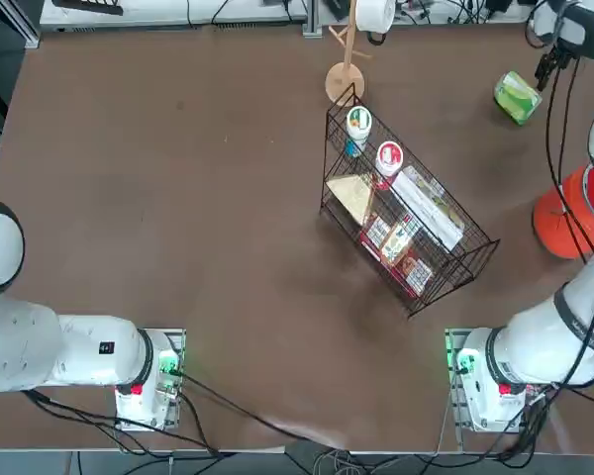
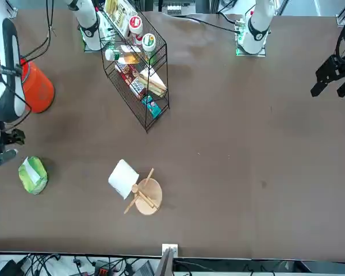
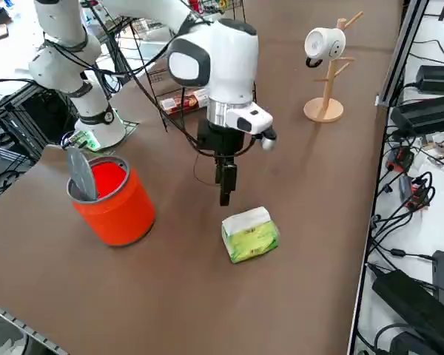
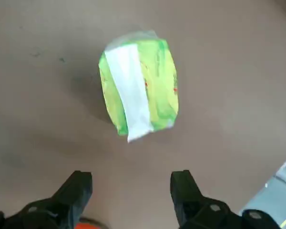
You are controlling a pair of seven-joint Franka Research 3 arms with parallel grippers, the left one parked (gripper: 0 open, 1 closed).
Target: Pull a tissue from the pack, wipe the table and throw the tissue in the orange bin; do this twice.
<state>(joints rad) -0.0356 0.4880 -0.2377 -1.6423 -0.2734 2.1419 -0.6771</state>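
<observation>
Overhead, the pack (image 1: 517,97) lies on the table (image 1: 178,198), beyond the orange bin (image 1: 564,223) and well apart from it.

From the front, the right gripper (image 2: 1,148) sits near the pack, on its bin side.

From the right side, the gripper hangs above the table just beside the pack, touching nothing.

At the wrist, the fingers (image 4: 76,191) stand wide and empty. The white tissue (image 4: 129,93) looks light, soft and easily torn; a pinch at the slot seems best, since the light pack may lift along.
</observation>
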